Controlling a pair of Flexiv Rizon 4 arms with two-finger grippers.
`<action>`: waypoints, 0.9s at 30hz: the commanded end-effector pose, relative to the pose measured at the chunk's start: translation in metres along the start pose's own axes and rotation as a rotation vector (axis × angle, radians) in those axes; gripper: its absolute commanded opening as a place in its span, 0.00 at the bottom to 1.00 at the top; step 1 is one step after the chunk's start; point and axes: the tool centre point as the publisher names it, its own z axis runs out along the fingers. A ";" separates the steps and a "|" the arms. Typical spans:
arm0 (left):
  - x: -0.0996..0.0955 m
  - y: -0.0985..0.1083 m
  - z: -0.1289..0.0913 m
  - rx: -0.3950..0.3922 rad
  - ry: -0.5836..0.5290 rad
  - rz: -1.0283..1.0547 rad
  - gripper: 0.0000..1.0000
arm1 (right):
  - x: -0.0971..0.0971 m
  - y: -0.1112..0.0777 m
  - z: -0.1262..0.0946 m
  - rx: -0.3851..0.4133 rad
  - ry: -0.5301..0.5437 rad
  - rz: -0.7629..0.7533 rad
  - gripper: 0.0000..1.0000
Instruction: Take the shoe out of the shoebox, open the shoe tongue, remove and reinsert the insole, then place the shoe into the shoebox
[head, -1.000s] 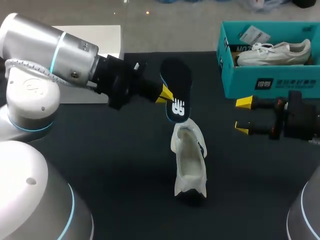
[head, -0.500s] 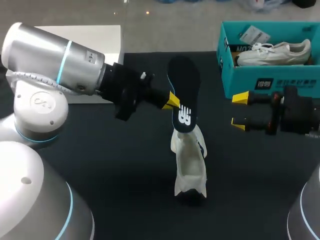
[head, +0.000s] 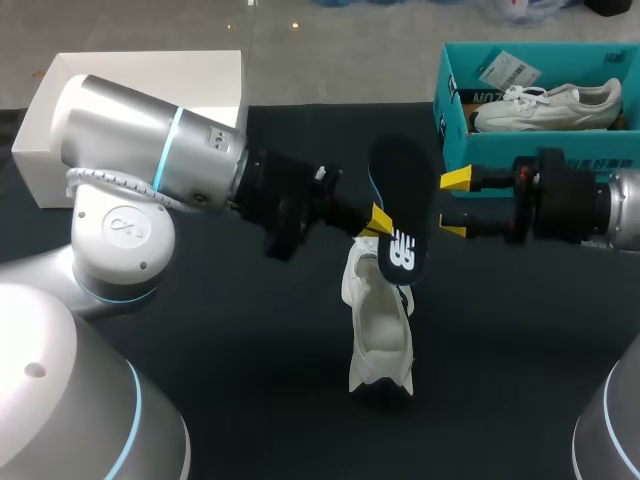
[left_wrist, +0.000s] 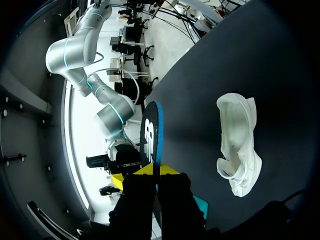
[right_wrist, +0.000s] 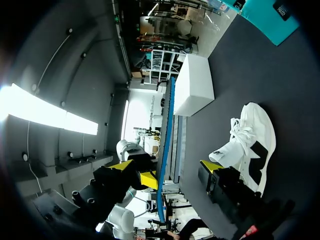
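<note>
L gripper (head: 379, 221) clamped on insole (head: 401, 200), held logo side up, well above shoe (head: 381, 330). R gripper (head: 452, 204) fingers apart, insole's long side edge just ahead, in line w/ gap.

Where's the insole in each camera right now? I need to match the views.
Head view: insole mid-table, over the white shoe, held by left end effector.
Left wrist view: insole edge-on between its own fingers.
Right wrist view: insole edge-on, ahead of right end effector.
Shared landmark: the white shoe.
</note>
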 end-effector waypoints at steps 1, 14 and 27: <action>0.001 -0.003 0.014 0.011 0.009 0.011 0.00 | -0.003 0.008 0.012 0.016 -0.003 0.006 0.38; 0.001 -0.015 0.017 0.019 0.037 0.056 0.00 | -0.001 0.011 0.022 0.054 -0.004 0.028 0.18; 0.001 -0.017 0.010 0.016 0.038 -0.009 1.00 | -0.008 0.007 0.019 0.087 -0.037 0.044 0.00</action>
